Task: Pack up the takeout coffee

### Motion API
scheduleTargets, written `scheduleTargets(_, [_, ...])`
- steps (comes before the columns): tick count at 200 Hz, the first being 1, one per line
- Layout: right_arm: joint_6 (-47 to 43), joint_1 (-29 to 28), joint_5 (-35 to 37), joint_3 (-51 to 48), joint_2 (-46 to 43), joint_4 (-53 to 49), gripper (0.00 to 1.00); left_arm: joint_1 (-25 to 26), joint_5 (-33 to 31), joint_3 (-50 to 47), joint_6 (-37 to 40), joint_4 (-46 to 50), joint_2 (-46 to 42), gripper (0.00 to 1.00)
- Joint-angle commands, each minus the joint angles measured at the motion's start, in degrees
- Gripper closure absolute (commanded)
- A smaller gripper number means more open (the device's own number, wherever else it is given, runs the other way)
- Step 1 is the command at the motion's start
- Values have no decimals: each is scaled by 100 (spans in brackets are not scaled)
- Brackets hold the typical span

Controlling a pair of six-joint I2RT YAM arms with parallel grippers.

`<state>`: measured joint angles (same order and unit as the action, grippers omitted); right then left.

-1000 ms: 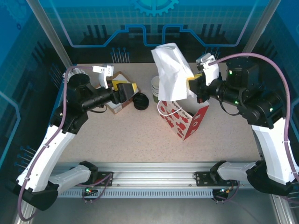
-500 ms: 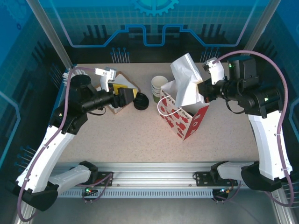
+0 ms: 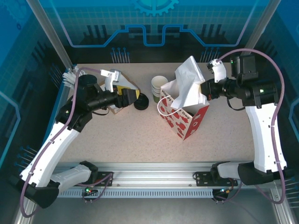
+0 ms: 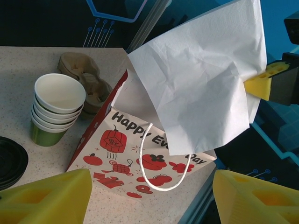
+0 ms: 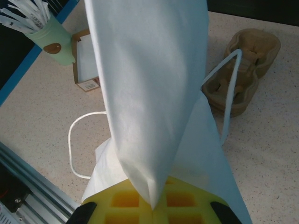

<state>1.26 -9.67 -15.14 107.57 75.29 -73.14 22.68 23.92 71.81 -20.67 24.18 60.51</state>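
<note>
White paper (image 3: pixel 189 86), pinched in my right fingers (image 5: pixel 121 200), has swung down over the bag (image 3: pixel 184 119); left fingers (image 4: pixel 46 196) wide, empty, packing can follow.

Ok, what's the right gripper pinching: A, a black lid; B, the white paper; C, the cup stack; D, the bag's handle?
B: the right gripper is shut on the white paper, holding it up over the bag.
</note>
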Motion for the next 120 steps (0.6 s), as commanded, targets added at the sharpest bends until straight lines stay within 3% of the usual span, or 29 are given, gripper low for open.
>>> scheduleTargets(1, [-48, 112, 346, 58, 140, -183, 100, 26, 143, -45, -51, -172, 63, 31])
scheduleTargets(37, [-303, 107, 771, 187, 306, -199, 100, 187, 311, 70, -74, -135, 350, 40])
scheduleTargets(75, [-416, 108, 865, 368, 563, -269, 99, 1070, 260, 649, 386, 78, 1099, 51])
scheduleTargets(120, [-473, 80, 325, 299, 624, -250, 97, 1966, 21, 1661, 781, 244, 2462, 58])
